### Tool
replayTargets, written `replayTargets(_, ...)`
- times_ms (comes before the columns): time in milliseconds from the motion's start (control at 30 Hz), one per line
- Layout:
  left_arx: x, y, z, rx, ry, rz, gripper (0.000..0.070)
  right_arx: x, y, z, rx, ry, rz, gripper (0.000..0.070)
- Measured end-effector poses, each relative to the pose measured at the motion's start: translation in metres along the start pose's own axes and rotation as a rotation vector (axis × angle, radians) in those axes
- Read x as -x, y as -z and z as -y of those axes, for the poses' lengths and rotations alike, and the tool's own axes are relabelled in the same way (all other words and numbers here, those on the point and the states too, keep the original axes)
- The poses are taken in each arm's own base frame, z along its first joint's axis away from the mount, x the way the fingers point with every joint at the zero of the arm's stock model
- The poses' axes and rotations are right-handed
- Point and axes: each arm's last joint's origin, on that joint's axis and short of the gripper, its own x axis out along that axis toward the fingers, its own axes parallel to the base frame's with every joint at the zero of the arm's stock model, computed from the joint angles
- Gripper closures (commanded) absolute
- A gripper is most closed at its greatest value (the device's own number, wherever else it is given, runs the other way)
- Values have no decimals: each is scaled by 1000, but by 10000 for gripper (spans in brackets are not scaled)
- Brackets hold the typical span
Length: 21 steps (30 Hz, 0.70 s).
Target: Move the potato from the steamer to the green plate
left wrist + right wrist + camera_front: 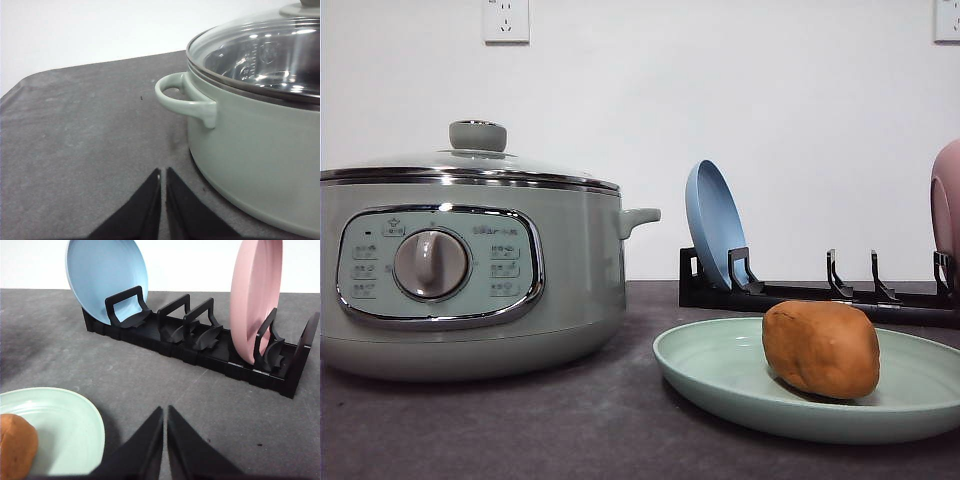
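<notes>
Both claws are closed and carry nothing. Right gripper [165, 412] has its two black fingers pressed tip to tip over bare dark tabletop; left gripper [163, 175] is the same, tips together, beside the steamer [470, 270].

Potato [821, 349] already sits on the green plate [720, 365], in the front view at about 4 o'clock from the steamer, near the plate's middle and touching only the plate. Its long axis runs roughly 9-to-3 across that view, slightly tilted. In the right wrist view you catch just its end [15, 447] on the plate [70, 425], lying at about 8 o'clock from the right claw's tips, near but apart, with the plate rim between them.

So the right arm is clearly the nearer one; the left claw looks at the steamer's side handle [182, 97] at about 1 o'clock from its tips, not touching it. Glass lid [470, 160] is on the steamer.

Judgement: transfer looks done, nothing left to grasp. If you move at all, back the right claw away from the plate rim, and mind the black dish rack [200, 347] at 12 o'clock holding the blue plate [105, 277] and pink dish [255, 295] upright.
</notes>
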Motion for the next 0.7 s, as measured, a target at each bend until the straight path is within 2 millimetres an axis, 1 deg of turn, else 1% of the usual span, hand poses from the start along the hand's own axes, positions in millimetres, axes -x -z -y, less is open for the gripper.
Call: replayTargets(700,0,0,0,0,0,0,690,0,0,0,0,0,0,699)
